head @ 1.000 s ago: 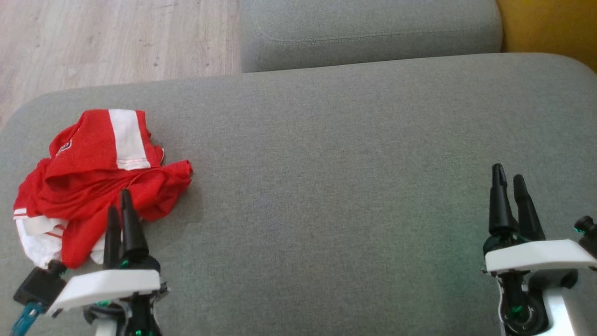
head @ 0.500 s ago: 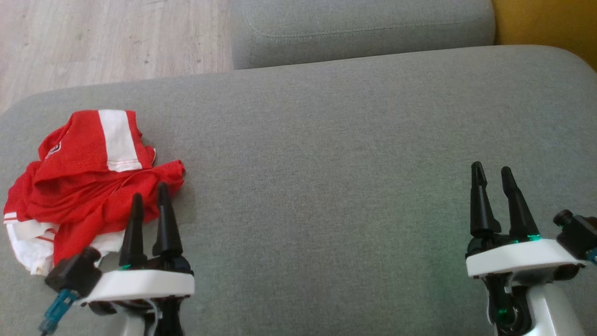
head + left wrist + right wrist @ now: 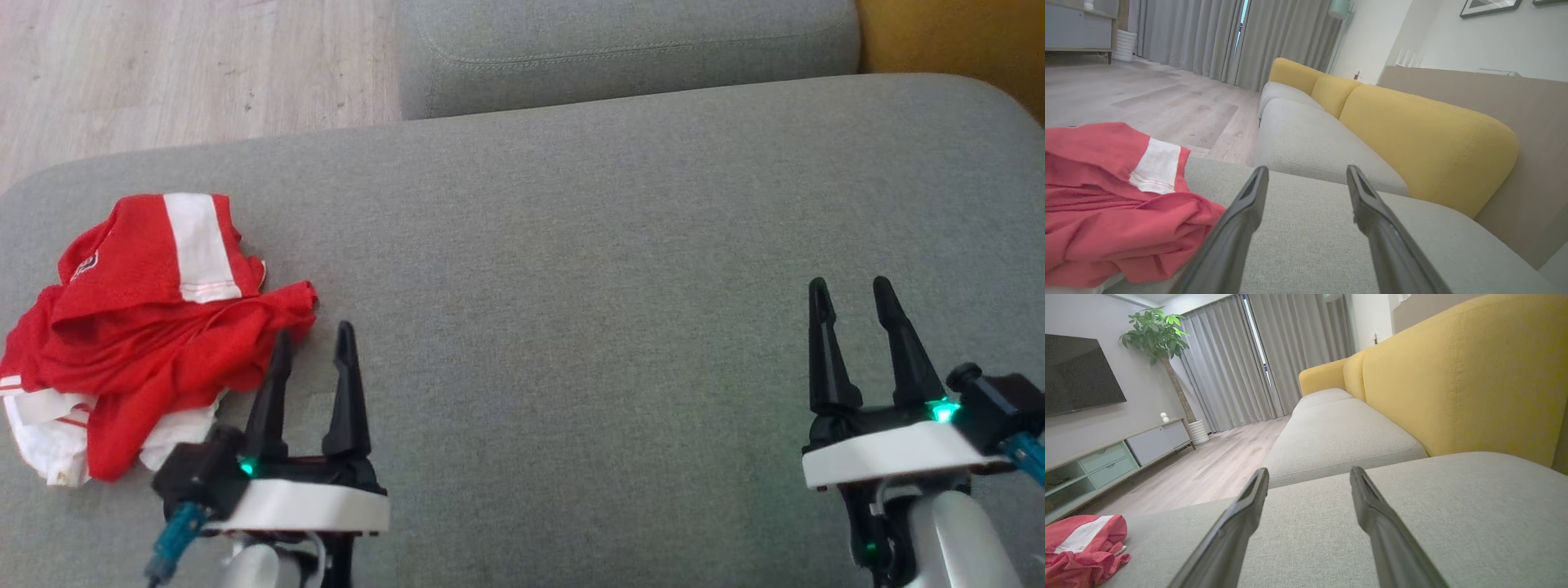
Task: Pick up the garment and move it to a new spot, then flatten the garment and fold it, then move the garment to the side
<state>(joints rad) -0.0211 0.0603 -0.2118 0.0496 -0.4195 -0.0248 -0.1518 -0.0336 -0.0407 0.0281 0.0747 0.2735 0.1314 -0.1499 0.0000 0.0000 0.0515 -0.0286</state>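
- Closest to me, the left claw hangs low over the grey seat. Its two dark fingers are spread wide with nothing between them.
- The right claw is at three o'clock from it, across a long stretch of seat. It is spread just as wide and is also empty.
- The red and white garment lies crumpled on the seat's left end, at about nine o'clock from the left claw's fingertips. Its nearest fold is just beside the left finger, and I can't tell whether they touch.
- The heap's long axis seems to run from about seven o'clock to one o'clock, with the white hem near and the white stripe far.
- The left claw is much the nearer, so I'd expect it to make the pickup by turning towards nine o'clock. The right claw is well apart.
- Further off are a second cushion at twelve o'clock and wooden floor at eleven.
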